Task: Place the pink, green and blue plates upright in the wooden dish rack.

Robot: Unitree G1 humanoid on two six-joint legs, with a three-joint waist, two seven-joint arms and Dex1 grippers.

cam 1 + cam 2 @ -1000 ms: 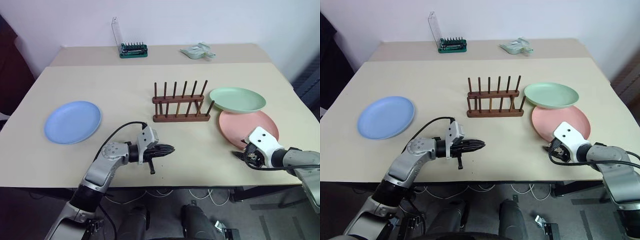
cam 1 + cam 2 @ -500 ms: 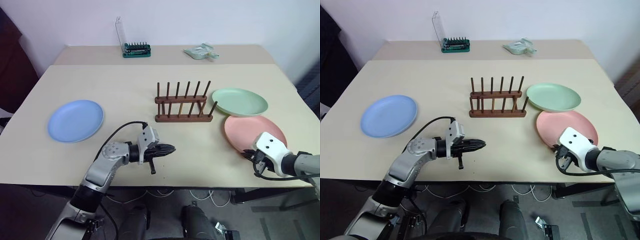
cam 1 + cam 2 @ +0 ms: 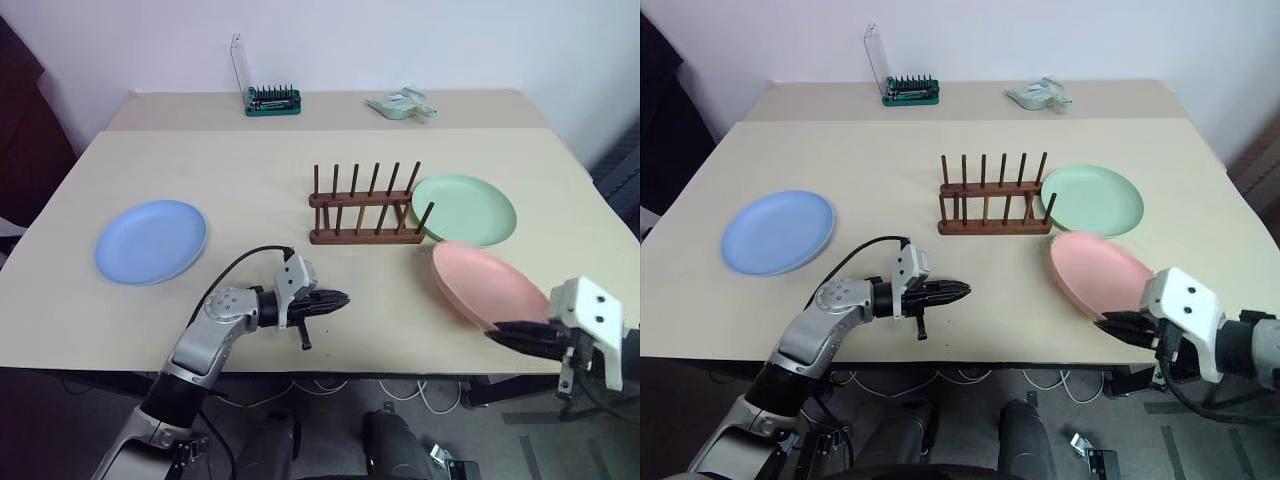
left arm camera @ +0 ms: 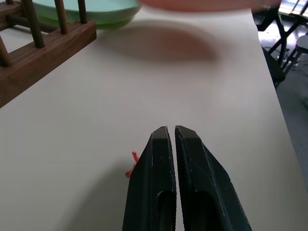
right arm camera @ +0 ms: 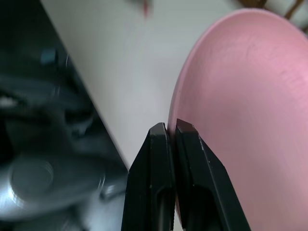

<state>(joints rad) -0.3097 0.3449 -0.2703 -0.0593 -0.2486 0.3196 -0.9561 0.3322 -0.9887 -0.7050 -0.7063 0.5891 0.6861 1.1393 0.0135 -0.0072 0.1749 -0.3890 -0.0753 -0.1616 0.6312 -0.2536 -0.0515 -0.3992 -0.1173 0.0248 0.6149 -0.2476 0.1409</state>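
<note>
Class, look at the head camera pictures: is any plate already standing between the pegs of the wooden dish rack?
No: the wooden dish rack holds nothing, the blue plate and green plate lie on the table, and the right gripper holds the pink plate.

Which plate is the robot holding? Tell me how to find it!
Look at the beige table and find the wooden dish rack in its middle. Nearer the robot's right gripper is the pink plate, pinched at its rim and tilted up. The green plate and blue plate lie flat.

The right gripper (image 3: pixel 1110 322) has clamped the pink plate's (image 3: pixel 1100 277) near rim and lifted it — tilted, off the table (image 3: pixel 890 170).
</note>
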